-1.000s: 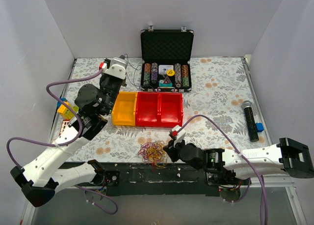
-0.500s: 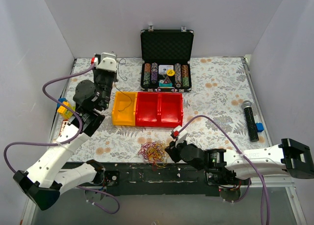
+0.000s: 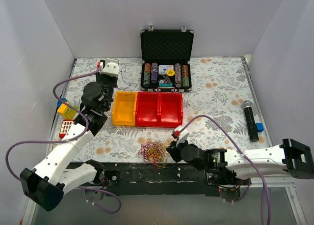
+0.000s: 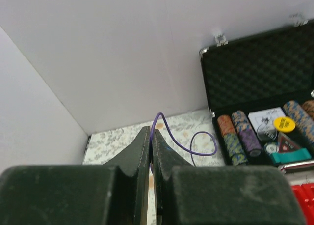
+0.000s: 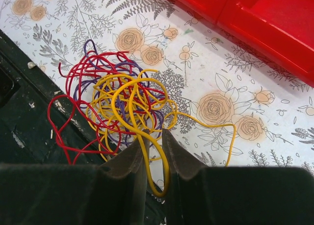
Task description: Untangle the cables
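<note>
Just ahead of the right hand [image 5: 153, 132], cables [image 5: 115, 104] lie knotted on the bench [image 5: 274, 126] | hand narrowly parted astride one yellow strand [image 5: 159, 161] | left hand [image 4: 151, 134] pinches a purple strand [image 4: 194, 149] | advice: close squarely on yellow alone, draw away from the knot slowly

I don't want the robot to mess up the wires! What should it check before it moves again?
1. Hold of the left gripper on the thin purple cable: ok, jaws shut on it.
2. Hold of the right gripper: not ok, jaws apart, a yellow wire strand lies loose between them.
3. The bunch of red, yellow and purple wire loops pulled apart: not ok, all knotted.
4. Bunch fully on the flower-patterned table: not ok, red loops lie over the black front strip.
5. Purple cable free of the bunch: ok.
</note>
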{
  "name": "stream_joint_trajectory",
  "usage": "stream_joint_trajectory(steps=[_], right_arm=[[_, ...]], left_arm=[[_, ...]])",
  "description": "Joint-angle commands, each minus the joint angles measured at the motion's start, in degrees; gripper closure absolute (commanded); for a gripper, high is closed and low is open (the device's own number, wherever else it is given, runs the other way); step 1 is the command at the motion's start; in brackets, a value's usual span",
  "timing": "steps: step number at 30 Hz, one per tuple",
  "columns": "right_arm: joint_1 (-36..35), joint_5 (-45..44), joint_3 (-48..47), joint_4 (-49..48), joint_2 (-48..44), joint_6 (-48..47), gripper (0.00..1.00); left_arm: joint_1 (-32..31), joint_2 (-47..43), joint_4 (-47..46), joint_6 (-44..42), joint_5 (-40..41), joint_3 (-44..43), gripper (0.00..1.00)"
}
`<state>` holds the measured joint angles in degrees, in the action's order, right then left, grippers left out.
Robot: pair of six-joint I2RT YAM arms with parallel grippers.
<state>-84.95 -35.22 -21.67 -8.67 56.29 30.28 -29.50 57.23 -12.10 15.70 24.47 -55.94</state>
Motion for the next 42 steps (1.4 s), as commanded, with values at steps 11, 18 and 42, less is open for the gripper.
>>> stream_joint_trajectory(steps=[11,18,42], right_arm=[[-0.48,-3.54,0.67,1.81,-3.3,2.85,0.75],[-0.39,-3.71,0.58,1.81,-2.24,3.2,0.75],[-0.4,-4.68,1.37,3.22,-3.56,4.79,0.75]], left_arm=[[2.07,-0.8,-1.27,4.06,-3.98,-3.02,1.0],[2.07,-1.77,1.46,6.36,-5.75,-4.97,1.0],[2.07,1.21,2.16,2.58,-5.92,9.7,1.0]])
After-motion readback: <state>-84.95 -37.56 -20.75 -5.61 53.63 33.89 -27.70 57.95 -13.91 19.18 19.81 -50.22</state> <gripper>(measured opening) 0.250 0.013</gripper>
